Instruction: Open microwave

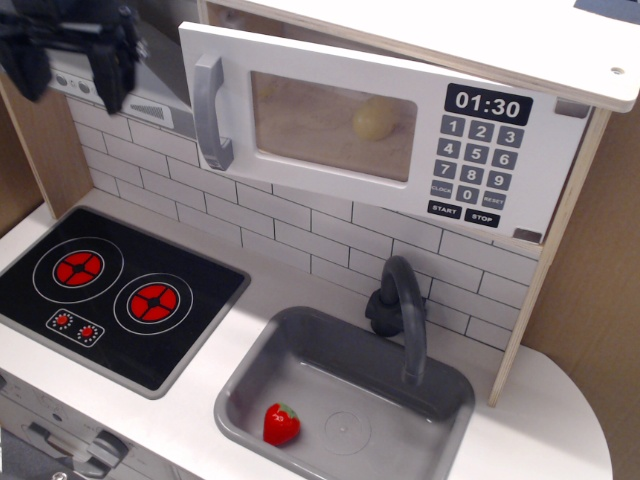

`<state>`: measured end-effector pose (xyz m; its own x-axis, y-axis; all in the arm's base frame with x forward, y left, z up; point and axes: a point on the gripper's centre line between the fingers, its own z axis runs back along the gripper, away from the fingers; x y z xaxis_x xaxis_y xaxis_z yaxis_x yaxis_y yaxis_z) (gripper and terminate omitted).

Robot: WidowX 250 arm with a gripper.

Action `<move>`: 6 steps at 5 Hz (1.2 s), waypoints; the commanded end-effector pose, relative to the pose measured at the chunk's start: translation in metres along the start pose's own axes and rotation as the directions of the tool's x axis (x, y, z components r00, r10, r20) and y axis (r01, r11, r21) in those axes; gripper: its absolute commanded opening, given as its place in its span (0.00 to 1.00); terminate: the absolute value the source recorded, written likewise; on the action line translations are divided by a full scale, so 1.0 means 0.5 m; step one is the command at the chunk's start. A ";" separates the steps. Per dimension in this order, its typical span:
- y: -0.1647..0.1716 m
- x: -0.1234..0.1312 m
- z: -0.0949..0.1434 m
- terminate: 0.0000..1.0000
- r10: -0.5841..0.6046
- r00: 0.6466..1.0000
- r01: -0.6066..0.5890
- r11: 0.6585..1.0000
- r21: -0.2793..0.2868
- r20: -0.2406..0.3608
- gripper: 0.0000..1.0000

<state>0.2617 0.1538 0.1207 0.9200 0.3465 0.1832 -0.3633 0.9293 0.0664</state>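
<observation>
Toy kitchen, items by size. Microwave (380, 130): white, sitting under the top shelf above the tiled wall, door standing swung partly outward at its handle side; grey bar handle (209, 112) showing at the door's left edge, a round yellowish item (371, 120) showing through the window. Sink (440, 385): grey, lying below, with curved faucet (402, 308). Stovetop (200, 290): black, sitting at left. Gripper (70, 62): black, hanging at upper left, well apart from the handle, fingers spread and holding nothing. Strawberry (281, 423): lying in the sink.
</observation>
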 end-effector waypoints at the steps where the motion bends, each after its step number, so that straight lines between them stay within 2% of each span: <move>1: 0.060 0.130 -0.006 0.00 0.218 0.970 -0.223 0.974 0.037 0.103 1.00; 2: 0.072 0.163 -0.017 0.00 0.265 0.958 -0.270 0.962 0.036 0.109 1.00; 3: 0.058 0.189 -0.019 0.00 0.295 0.952 -0.297 0.955 0.010 0.081 1.00; 4: 0.009 0.182 -0.020 0.00 0.248 0.967 -0.248 0.969 -0.010 0.054 1.00; 5: -0.048 0.153 -0.032 0.00 0.191 0.978 -0.189 0.981 -0.035 0.083 1.00; 6: -0.119 0.121 -0.033 0.00 0.199 0.974 -0.191 0.978 -0.085 0.105 1.00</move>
<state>0.3370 0.1214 0.0854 0.8218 0.5228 0.2266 -0.5273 0.8485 -0.0452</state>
